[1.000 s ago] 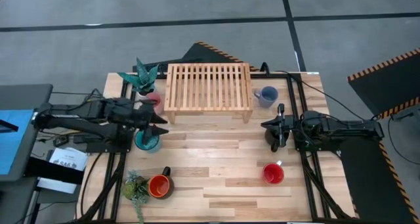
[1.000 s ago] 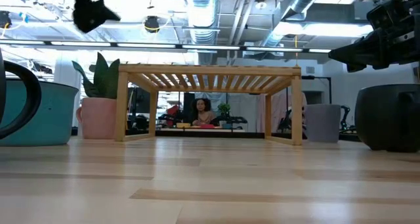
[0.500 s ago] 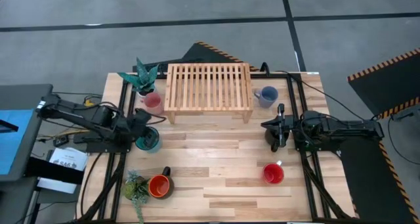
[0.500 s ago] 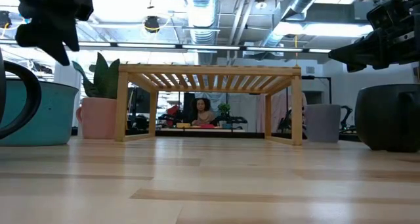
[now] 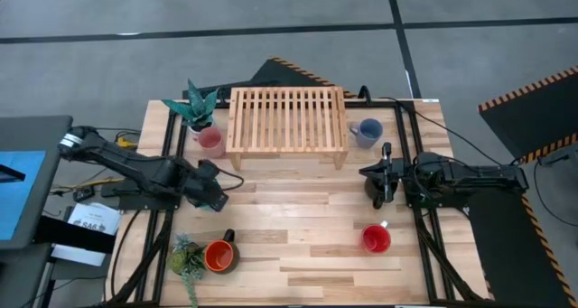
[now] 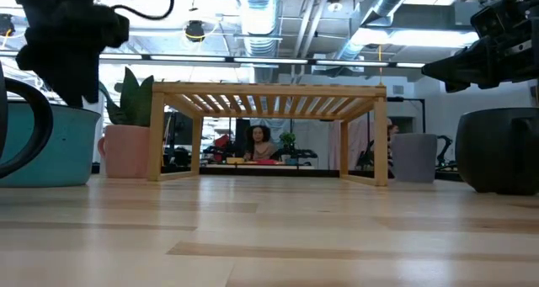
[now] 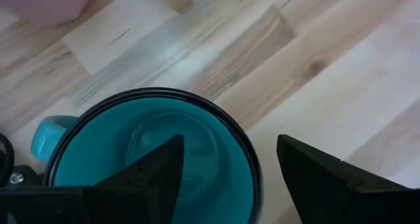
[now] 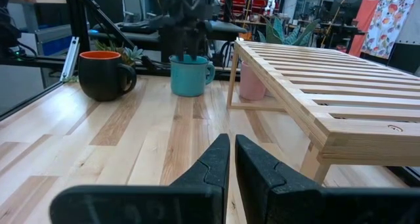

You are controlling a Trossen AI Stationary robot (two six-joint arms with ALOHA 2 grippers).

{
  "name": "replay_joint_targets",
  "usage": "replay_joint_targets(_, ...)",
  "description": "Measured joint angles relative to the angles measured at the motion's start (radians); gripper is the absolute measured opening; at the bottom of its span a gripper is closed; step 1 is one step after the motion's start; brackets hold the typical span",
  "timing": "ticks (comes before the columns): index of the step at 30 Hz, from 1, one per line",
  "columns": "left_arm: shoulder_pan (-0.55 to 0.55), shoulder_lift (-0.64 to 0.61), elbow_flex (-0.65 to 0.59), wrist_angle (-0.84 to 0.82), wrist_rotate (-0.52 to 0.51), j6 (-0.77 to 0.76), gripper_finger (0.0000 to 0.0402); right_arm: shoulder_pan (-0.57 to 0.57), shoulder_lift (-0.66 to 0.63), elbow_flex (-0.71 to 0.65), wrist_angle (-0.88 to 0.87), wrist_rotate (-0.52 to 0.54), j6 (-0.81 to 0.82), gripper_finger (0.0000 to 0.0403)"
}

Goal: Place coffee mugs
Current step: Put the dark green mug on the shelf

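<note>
My left gripper (image 7: pixel 230 145) is open over the teal mug (image 7: pixel 151 152). One finger (image 7: pixel 154 175) is above the mug's opening and the other (image 7: pixel 321 178) is outside, over the table, with the rim (image 7: pixel 252 175) between them; I see no touch. The mug stands upright on its base (image 6: pixel 46 148), hidden under the gripper (image 5: pixel 215 198) in the high view. My right gripper (image 8: pixel 232 165) is shut and waits at the table's right (image 5: pixel 370 173). Pink (image 5: pixel 210 142), grey-blue (image 5: pixel 368 132), red (image 5: pixel 377 239) and orange (image 5: pixel 219 255) mugs stand on the table. A black mug (image 6: pixel 501 151) stands under the right arm.
A slatted wooden rack (image 5: pixel 287 118) stands at the far middle of the table, with the pink and grey-blue mugs at its two ends. Potted plants stand at the far left (image 5: pixel 199 105) and near left (image 5: pixel 187 258). Bare wood (image 5: pixel 298 218) lies in the middle.
My left gripper has drawn back toward the table's left and near edge and come down over the teal mug, which has stayed in place.
</note>
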Motion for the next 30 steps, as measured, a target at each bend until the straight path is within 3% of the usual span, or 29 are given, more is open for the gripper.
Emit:
replay_joint_targets(16,0.0,0.2,0.0,0.008,0.055,0.018,0.0218,0.0,0.0,0.0,0.0,0.0,0.0,0.0052)
replay_joint_targets(21,0.0,0.252,0.0,0.01,0.079,0.046,0.0157,0.0,0.0,0.0,0.0,0.0,0.0,0.0052)
replay_joint_targets(27,0.0,0.242,-0.001,0.012,0.116,0.079,0.0026,0.0,0.0,0.0,0.0,0.0,0.0,0.0052)
replay_joint_targets(30,-0.001,0.203,-0.002,0.01,0.117,0.079,0.0014,0.0,0.0,0.0,0.0,0.0,0.0,0.0052)
